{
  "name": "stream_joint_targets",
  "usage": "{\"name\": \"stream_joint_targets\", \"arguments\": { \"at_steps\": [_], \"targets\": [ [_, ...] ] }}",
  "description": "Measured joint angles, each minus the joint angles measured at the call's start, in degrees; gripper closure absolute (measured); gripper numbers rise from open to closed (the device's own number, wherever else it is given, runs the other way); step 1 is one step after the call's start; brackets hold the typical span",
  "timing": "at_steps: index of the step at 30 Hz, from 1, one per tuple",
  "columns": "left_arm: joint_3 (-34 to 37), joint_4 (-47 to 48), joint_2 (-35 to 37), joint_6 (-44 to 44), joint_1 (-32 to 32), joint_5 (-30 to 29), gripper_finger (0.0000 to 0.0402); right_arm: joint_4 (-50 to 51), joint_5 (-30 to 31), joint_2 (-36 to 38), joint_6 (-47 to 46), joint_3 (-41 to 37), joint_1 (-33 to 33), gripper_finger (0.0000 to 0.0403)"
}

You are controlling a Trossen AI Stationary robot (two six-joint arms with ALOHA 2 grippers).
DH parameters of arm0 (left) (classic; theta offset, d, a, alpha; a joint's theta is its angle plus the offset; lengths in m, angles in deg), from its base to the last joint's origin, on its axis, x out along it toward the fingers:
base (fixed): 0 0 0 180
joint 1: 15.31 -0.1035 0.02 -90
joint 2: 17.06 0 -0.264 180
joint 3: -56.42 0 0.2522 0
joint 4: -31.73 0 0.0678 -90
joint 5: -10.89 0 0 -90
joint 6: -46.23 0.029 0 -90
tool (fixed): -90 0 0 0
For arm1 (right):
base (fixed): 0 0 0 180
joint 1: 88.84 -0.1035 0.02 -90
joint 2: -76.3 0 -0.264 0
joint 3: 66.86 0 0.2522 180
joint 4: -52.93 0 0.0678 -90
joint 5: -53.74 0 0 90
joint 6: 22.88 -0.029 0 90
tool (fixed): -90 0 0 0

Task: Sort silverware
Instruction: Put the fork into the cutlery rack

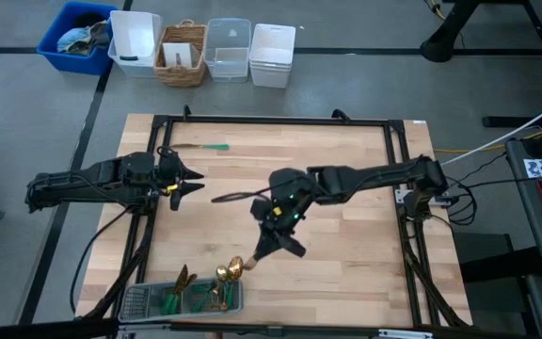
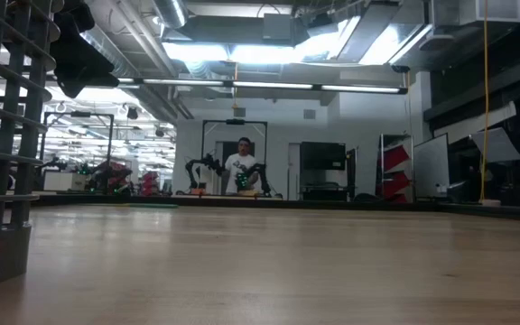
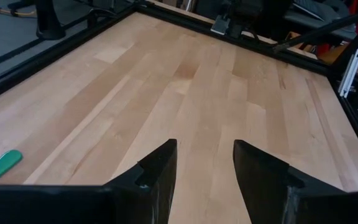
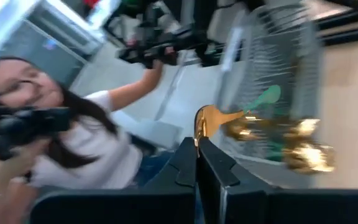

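At the lower left of the high view, the grey mesh tray (image 1: pixel 139 303) already carries several pieces of silverware (image 1: pixel 200 298), gold heads and teal handles bunched in its compartments, so most of the sorting looks done. The right end effector (image 1: pixel 260 251) hangs just up and right of the tray, clamped tight on a gold-headed piece (image 4: pixel 207 119) whose head pokes out beyond its fingertips; I take this for a delivery under way, not yet dropped. One more utensil (image 1: pixel 202 147) with a teal handle lies alone near the upper edge of the worktop (image 1: pixel 346 273), well apart from the tray, so at least that one is left. The left end effector (image 1: pixel 192 183) waits over the left part of the worktop, jaws partly open and empty.

Which compartment holds forks, spoons or knives cannot be made out. The held piece's teal handle sticks out beyond the grip, and its kind is unclear. A person's white top (image 4: pixel 98 155) shows beyond the worktop.
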Motion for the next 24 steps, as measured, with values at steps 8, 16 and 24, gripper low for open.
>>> {"name": "stream_joint_targets", "arguments": {
  "at_steps": [8, 16, 24],
  "targets": [
    [0.0, 0.0, 0.0, -0.1, 0.0, 0.0, 0.0253, -6.9, -1.4, -1.7, -3.2, 0.0, -2.9, 0.04],
    [0.0, 0.2, 0.0, -0.1, 0.0, 0.0, 0.0253, -7.6, 5.1, -4.2, -3.0, 0.0, -2.8, 0.04],
    [0.2, 0.7, -0.4, 1.3, 0.0, 0.0, 0.0253, -14.8, -0.1, -10.5, -13.9, 0.0, -2.6, 0.04]
  ]
}}
